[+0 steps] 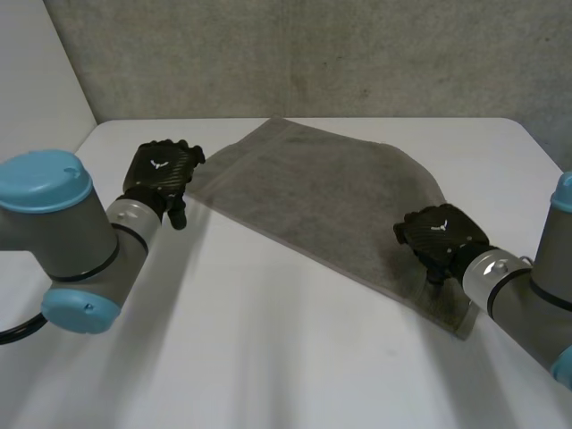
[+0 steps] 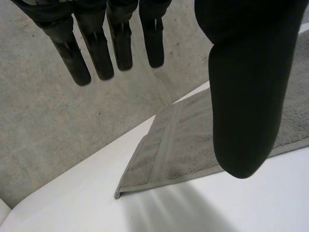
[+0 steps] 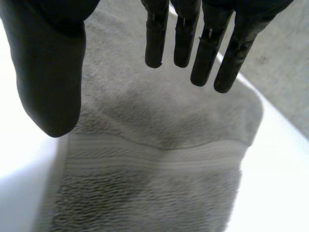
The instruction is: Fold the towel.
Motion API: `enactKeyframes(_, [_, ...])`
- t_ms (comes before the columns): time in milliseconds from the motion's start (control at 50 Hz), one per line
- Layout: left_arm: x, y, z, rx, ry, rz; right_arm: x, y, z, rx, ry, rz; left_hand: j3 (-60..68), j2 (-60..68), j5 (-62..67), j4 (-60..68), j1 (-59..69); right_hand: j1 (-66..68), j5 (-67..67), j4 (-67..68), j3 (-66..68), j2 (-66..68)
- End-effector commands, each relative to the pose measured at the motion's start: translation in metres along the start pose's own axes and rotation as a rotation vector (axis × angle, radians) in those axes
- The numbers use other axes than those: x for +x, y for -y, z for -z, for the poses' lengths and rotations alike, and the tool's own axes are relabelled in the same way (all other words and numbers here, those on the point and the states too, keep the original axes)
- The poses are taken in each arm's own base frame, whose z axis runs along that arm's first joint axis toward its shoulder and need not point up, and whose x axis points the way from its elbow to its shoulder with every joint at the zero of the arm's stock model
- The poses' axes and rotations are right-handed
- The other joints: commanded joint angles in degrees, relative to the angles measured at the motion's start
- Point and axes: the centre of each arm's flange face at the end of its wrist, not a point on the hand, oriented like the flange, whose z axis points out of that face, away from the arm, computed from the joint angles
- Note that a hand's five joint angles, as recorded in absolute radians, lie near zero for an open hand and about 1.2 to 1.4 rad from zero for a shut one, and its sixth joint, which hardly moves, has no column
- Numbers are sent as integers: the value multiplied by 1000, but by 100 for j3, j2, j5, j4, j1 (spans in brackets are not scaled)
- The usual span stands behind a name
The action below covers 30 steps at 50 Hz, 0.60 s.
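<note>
A grey towel lies folded on the white table, running from the back middle toward the front right. My left hand hovers just off the towel's left corner, its fingers straight and its thumb apart from them, holding nothing. My right hand hangs over the towel's front right end, above its woven band. Its fingers are straight and spread from the thumb, and it holds nothing.
A grey concrete wall stands behind the table's far edge. Bare table surface stretches in front of the towel and to its left. The table's right edge lies close to my right arm.
</note>
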Motion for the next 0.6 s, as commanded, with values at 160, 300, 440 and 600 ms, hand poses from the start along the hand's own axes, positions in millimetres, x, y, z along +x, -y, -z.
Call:
enactKeyframes(160, [17, -6, -13, 15, -116, 7, -5, -24, -24, -37, 11, -177, -444, -442, 265, -477, -465, 11, 210, 42, 26, 16])
enactKeyframes(300, [20, -9, -11, 10, -141, 9, -6, -30, -36, -23, 4, -173, -444, -442, 265, -477, -465, 364, 562, 394, 378, 368])
enactKeyframes(440, [20, -9, -11, 10, -143, 11, -5, -35, -43, -33, 4, -173, -444, -442, 265, -477, -465, 1103, 1302, 1134, 1118, 1108])
enactKeyframes(600, [21, -10, -11, 7, -145, 11, -6, -39, -49, -43, 5, -174, -444, -442, 265, -477, -465, 1828, 2026, 1858, 1842, 1832])
